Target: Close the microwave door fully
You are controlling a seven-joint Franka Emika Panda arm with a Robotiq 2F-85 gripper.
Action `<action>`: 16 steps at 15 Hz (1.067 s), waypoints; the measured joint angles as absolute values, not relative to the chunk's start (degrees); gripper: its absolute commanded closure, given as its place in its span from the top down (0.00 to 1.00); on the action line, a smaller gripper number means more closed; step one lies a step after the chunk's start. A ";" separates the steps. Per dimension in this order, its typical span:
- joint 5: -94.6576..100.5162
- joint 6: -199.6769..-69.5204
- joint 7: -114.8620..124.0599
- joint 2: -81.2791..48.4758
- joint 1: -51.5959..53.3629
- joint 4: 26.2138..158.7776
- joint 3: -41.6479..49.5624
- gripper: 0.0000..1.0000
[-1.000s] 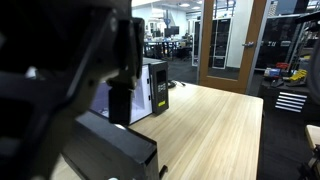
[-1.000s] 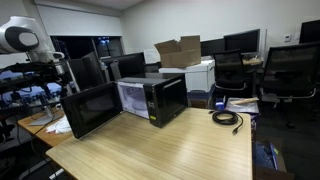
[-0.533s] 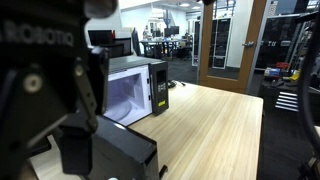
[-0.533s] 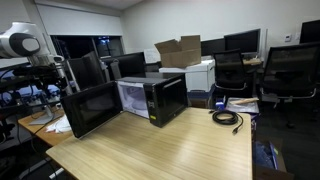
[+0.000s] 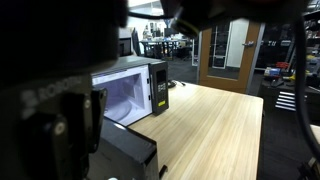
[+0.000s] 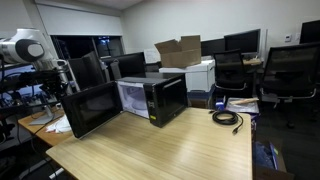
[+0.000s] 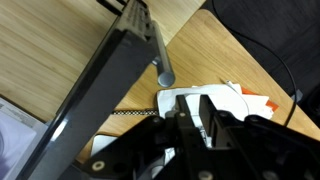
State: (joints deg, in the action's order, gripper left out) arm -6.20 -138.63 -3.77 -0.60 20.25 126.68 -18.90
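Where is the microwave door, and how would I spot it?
Find the long wooden table. On it sits a dark microwave with a white inside. The door is the wide flat black panel swung open beside it, far wider than the narrow strip of buttons.

Smooth microwave door, wood-grain table

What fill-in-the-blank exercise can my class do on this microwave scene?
The wide flat dark grey-black microwave door stands ___. The inner cavity of the boxy dark grey-black microwave looks ___. The coiled black cable lies on a light tabletop made of ___. Behind the microwave, the brown box is made of ___.
Missing words: open; white; wood; cardboard.
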 measured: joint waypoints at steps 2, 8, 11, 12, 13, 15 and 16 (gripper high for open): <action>-3.65 -139.26 -2.41 -0.58 19.80 127.64 -18.26 0.00; 4.80 -139.55 5.95 0.98 17.39 130.97 -15.79 0.00; 9.89 -139.55 11.08 2.39 15.79 132.91 -14.72 0.00; 11.81 -139.54 13.01 2.84 15.07 133.58 -14.32 0.00; 13.52 -139.54 14.83 3.25 14.35 134.15 -13.88 0.00; 16.57 -139.54 18.08 3.85 12.73 135.09 -13.02 0.00; 18.05 -139.54 19.68 4.16 11.85 135.52 -12.55 0.00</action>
State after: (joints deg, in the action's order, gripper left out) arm 18.05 -139.54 19.68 4.16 11.85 135.52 -12.55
